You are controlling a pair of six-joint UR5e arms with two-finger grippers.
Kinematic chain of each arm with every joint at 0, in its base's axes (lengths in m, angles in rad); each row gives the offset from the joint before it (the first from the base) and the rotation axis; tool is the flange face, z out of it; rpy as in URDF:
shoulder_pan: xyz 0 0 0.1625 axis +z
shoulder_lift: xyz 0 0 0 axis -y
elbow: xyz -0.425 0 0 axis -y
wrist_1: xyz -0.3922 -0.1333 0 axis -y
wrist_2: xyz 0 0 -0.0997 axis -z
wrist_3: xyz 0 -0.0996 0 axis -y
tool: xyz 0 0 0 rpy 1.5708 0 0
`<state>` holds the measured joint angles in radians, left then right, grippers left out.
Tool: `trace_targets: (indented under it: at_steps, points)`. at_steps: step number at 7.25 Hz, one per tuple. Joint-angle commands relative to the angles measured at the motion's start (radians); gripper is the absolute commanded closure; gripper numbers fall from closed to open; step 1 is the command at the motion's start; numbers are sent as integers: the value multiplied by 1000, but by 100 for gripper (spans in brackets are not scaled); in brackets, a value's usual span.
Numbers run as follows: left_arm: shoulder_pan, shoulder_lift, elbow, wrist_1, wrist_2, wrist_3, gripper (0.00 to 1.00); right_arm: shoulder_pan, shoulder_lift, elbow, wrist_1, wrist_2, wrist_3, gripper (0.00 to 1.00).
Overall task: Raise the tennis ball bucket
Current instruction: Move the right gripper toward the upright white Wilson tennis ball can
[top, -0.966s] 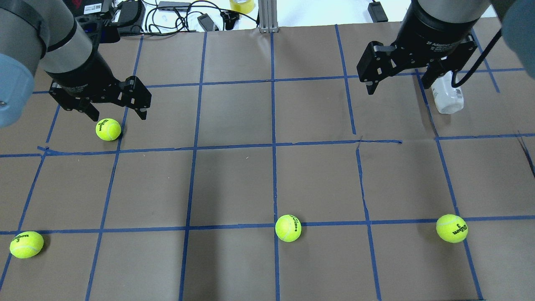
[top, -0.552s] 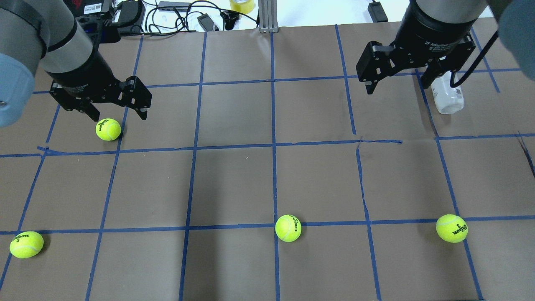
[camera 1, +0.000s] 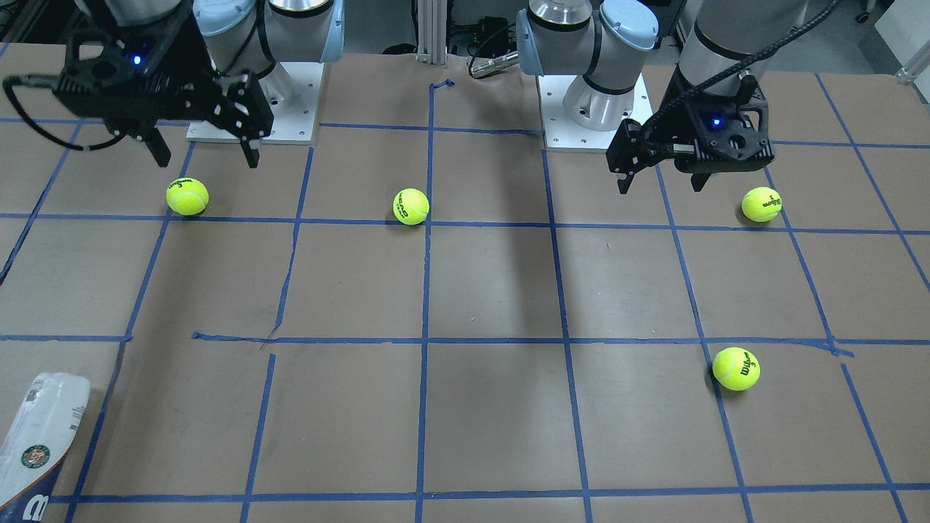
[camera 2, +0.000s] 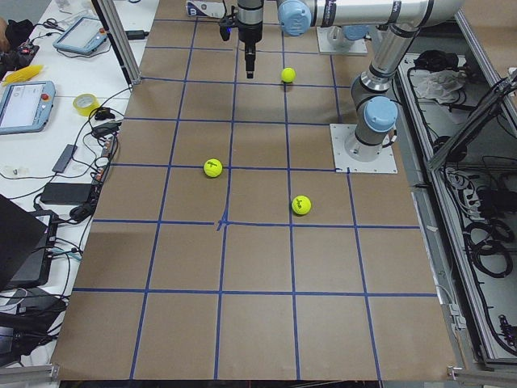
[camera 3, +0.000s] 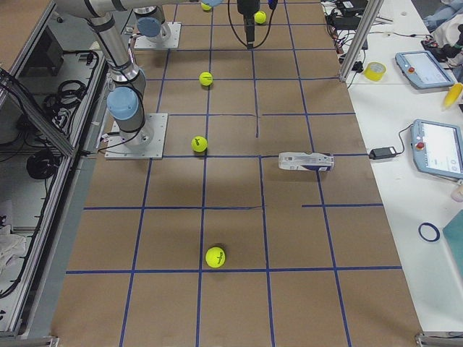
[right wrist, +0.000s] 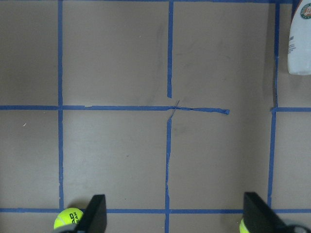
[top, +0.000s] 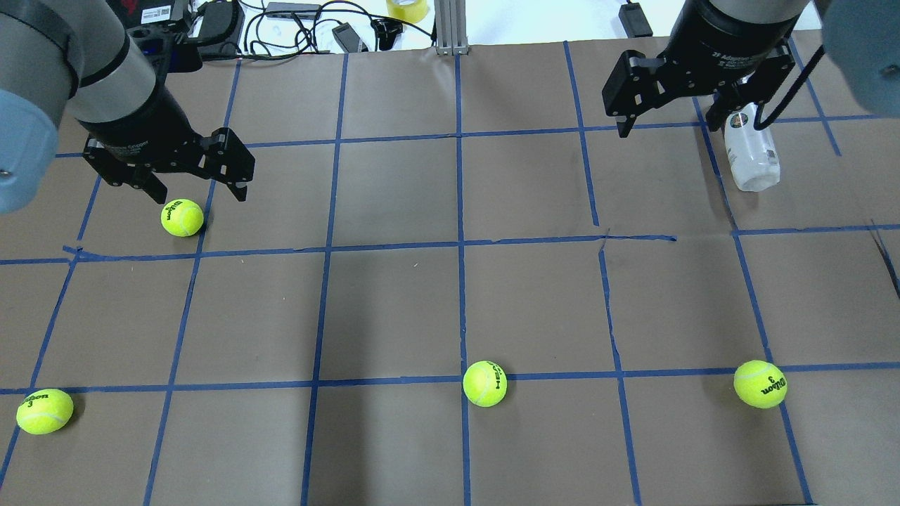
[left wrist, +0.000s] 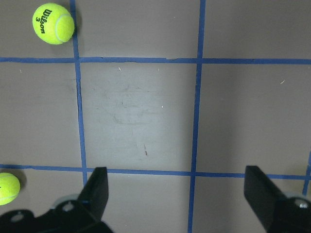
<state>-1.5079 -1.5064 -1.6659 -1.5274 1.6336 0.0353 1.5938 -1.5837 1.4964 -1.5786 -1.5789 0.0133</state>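
Note:
The tennis ball bucket (top: 751, 156) is a clear tube with a white and navy label. It lies on its side at the far right of the brown table, and shows in the front-facing view (camera 1: 40, 432), the right side view (camera 3: 306, 161) and the right wrist view (right wrist: 301, 43). My right gripper (top: 668, 130) is open and empty, held high; its right finger overlaps the tube's far end in the overhead view. It also shows in the front-facing view (camera 1: 205, 161). My left gripper (top: 200, 195) is open and empty above a tennis ball (top: 182, 217).
Three more tennis balls lie on the table: near left (top: 44, 411), near centre (top: 484, 384) and near right (top: 760, 384). Cables, electronics and a tape roll (top: 406, 8) lie past the table's far edge, beside a metal post (top: 446, 28).
My right gripper has moved toward the table's far edge, still open, uncovering more of the tube. The left arm, the tube and the balls have not moved.

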Motion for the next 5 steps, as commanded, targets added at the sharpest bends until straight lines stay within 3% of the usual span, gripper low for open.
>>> trace_targets:
  at_steps: [1, 4, 5]
  points:
    - [0, 0, 0, 0, 0, 0, 0, -58, 92, -48, -24, 11, 2, 0]
    - [0, 2, 0, 0, 2, 0, 0, -181, 383, -299, -79, -6, -33, 0]
    - [0, 0, 0, 0, 0, 0, 0, -221, 451, -352, -157, -7, -112, 0]
